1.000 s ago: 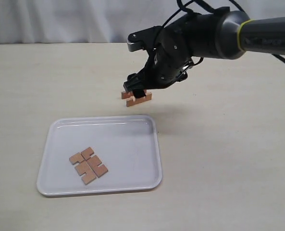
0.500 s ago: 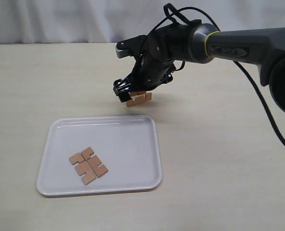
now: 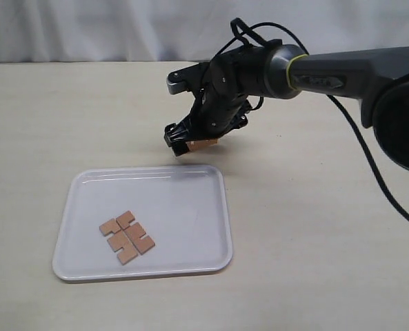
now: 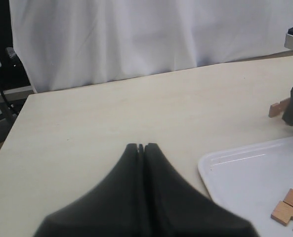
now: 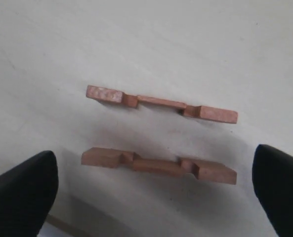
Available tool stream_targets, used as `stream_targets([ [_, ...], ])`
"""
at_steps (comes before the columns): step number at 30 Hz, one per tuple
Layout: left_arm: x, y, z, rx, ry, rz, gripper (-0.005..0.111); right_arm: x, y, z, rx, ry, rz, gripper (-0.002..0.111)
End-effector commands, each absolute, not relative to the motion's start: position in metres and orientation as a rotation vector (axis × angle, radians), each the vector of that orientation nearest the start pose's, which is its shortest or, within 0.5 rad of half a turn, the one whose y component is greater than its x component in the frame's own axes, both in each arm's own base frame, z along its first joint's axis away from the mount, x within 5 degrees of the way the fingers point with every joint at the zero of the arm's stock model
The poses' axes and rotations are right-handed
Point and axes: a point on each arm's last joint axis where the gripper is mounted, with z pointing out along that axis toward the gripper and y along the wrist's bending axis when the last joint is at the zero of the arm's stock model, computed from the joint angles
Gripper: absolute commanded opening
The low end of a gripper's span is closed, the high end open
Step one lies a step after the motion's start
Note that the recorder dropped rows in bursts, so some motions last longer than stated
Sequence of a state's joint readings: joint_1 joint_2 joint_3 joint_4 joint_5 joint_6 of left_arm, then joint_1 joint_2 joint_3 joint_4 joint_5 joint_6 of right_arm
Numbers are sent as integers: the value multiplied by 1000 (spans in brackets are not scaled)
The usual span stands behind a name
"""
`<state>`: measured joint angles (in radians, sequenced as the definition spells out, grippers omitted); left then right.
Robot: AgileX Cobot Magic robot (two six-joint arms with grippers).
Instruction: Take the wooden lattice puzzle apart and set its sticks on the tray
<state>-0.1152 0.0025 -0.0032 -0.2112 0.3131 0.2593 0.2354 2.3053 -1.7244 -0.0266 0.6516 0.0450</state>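
right claw (image 5: 153,163) apart, empty | two sticks (image 5: 213,113) on surface (image 5: 210,39), parallel, directly below between its fingers (image 5: 22,192), long axes running finger to finger | tray (image 3: 149,172) just beside them | left claw (image 4: 141,147) together, well apart; right arm nearer

— Where were the reddish-brown notched sticks (image 3: 127,237)?
— A cluster lay flat on the white tray (image 3: 183,207), toward its near left. Two more sticks (image 5: 161,103) stood on edge, parallel and apart, on the bench (image 3: 314,227) just beyond the tray's far rim.
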Motion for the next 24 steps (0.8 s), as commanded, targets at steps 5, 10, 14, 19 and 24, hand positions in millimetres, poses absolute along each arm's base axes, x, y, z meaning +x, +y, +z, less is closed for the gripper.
stream_targets([
  [5, 53, -11, 186, 193, 1771, -88, 0, 478, 112, 128, -199, 2663, 84, 104],
  [10, 53, -11, 186, 193, 1771, -88, 0, 478, 112, 128, -200, 2668, 82, 82],
  [14, 53, -11, 186, 193, 1771, -88, 0, 477, 112, 128, -159, 2677, 91, 78],
  [19, 53, -11, 186, 193, 1771, -88, 0, 476, 113, 127, -155, 2687, 91, 78],
  [24, 53, -11, 186, 193, 1771, -88, 0, 476, 113, 127, -150, 2692, 91, 78],
])
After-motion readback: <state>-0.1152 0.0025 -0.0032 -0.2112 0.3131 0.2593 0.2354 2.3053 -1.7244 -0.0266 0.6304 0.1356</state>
